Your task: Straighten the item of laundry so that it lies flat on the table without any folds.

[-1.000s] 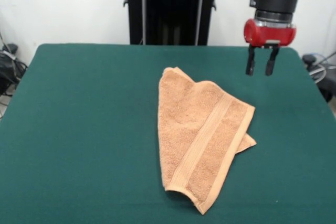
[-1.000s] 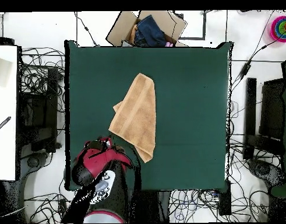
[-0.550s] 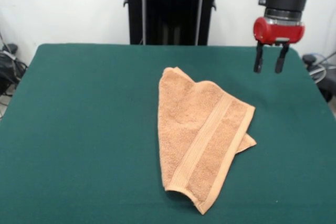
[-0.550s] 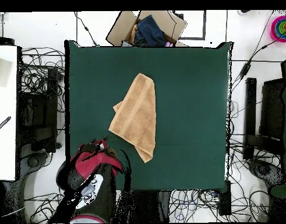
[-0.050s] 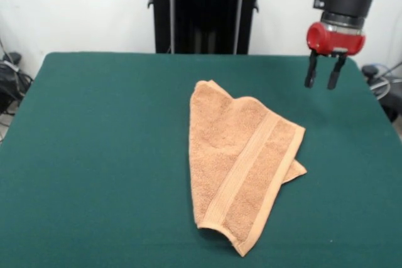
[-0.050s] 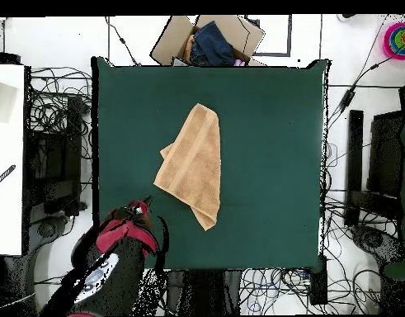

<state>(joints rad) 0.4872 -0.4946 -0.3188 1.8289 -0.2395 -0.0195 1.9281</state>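
Observation:
The item of laundry (image 5: 242, 161) (image 6: 194, 163) is a light orange-tan terry towel lying folded over itself on the dark green table (image 5: 100, 155) (image 6: 271, 149), with a woven band running diagonally across its top layer and a small corner poking out at its right side. My gripper (image 5: 323, 75) hangs in the air above the table's far right corner, well clear of the towel, its two dark fingers (image 5: 310, 72) apart and nothing between them. In the overhead view the arm's red head (image 6: 127, 234) sits at the table's lower left corner.
An open cardboard box (image 6: 209, 40) with dark cloth in it stands beyond the table's top edge in the overhead view. Cables (image 6: 57, 115) and dark equipment (image 6: 366, 165) lie around the table. A black stand (image 5: 204, 10) rises behind the table.
My gripper has drifted away from the towel toward the table's corner, rightward and slightly up in the front view. The towel has not moved.

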